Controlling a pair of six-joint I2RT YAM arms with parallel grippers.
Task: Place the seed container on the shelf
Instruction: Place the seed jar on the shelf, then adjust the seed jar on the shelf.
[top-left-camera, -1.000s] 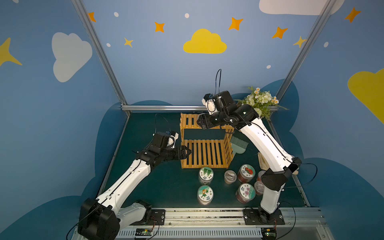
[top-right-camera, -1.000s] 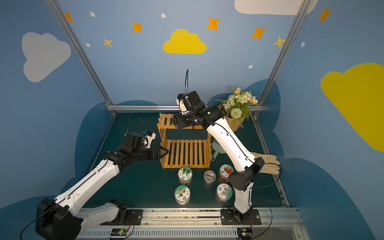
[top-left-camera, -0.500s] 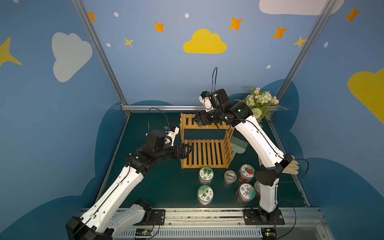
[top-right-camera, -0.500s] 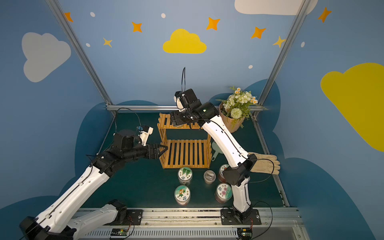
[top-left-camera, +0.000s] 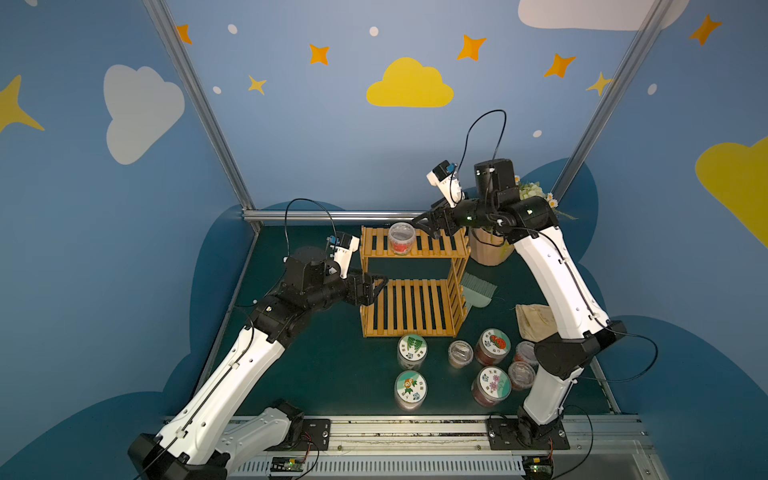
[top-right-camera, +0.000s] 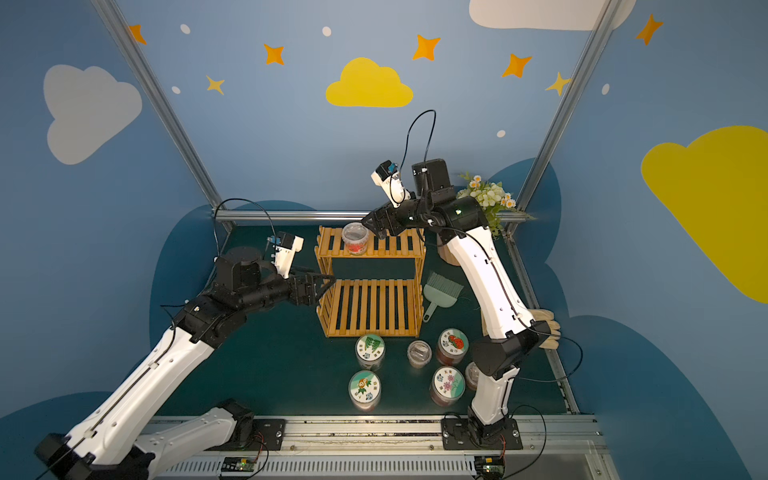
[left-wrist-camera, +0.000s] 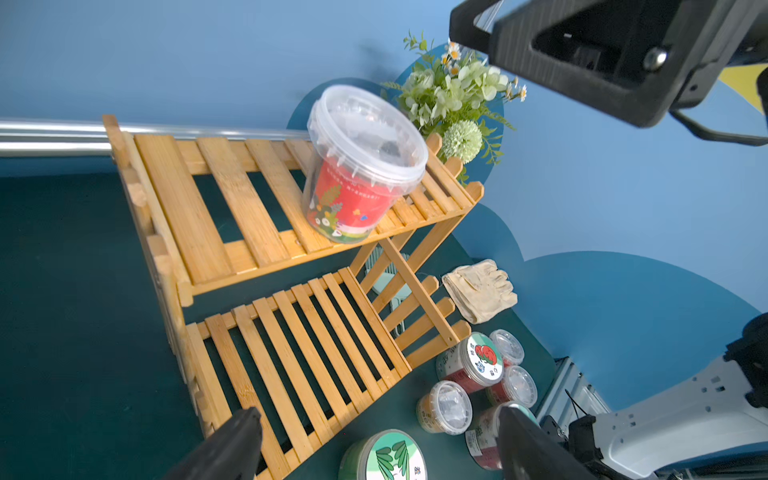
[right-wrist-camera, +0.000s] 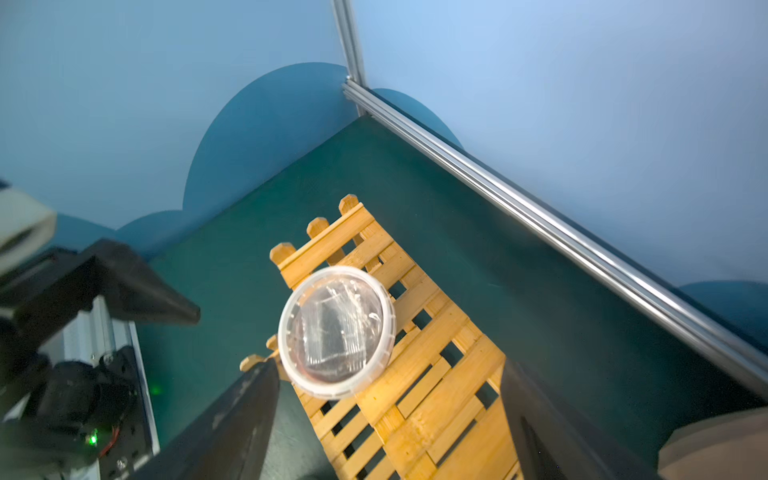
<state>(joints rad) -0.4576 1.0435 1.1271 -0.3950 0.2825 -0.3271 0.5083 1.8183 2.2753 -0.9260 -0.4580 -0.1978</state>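
Observation:
The seed container is a clear lidded tub with a red label. It stands upright on the top tier of the wooden slatted shelf, near the tier's middle. My right gripper hovers just right of it, open and holding nothing. In the right wrist view the container sits ahead of the spread right gripper, apart from both fingers. My left gripper is open at the left end of the lower tier. The left wrist view shows the container on the shelf.
Several lidded seed jars stand on the green mat in front of the shelf. A flower pot is at the back right. A green brush and a pale glove lie right of the shelf. A metal rail runs behind.
My right gripper has opened and drawn back to the right, leaving the container standing free on the top tier. The left arm has lifted its elbow, its gripper staying by the shelf's left side.

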